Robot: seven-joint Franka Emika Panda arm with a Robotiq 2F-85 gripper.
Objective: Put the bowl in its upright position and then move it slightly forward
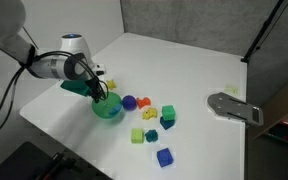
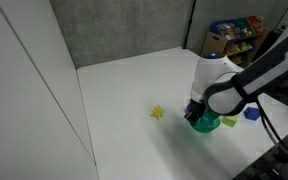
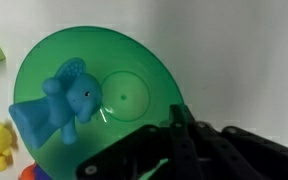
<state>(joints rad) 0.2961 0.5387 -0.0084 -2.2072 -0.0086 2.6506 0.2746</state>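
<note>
In an exterior view, the gripper [image 1: 96, 95] is down at the bowl [image 1: 107, 108]. The bowl sits on the half of the desk [image 1: 199, 65] toward the arm's edge, with the purple ball [image 1: 129, 101] just beside it on the side away from the arm. From here the bowl's mouth looks roughly upward, perhaps tipped a little.

In the exterior view from the opposite side, the wrist hides most of the gripper [image 2: 196, 115]. The bowl [image 2: 208, 123] shows just beneath it, well in from the desk's far edge. A yellow toy [image 2: 159, 112] lies apart from it.

In the wrist view I look almost straight into the bowl [image 3: 134, 60], so its open axis points up at my gripper [image 3: 174, 145]. There is no long axis to line up with, only a round rim. One dark finger crosses the rim on the side nearest me. I cannot tell whether the jaws are pinching that rim or merely straddling it. A blue toy animal [image 3: 69, 100] shows within the bowl's outline.

I judge that the forward nudge depends on that rim contact.
</note>
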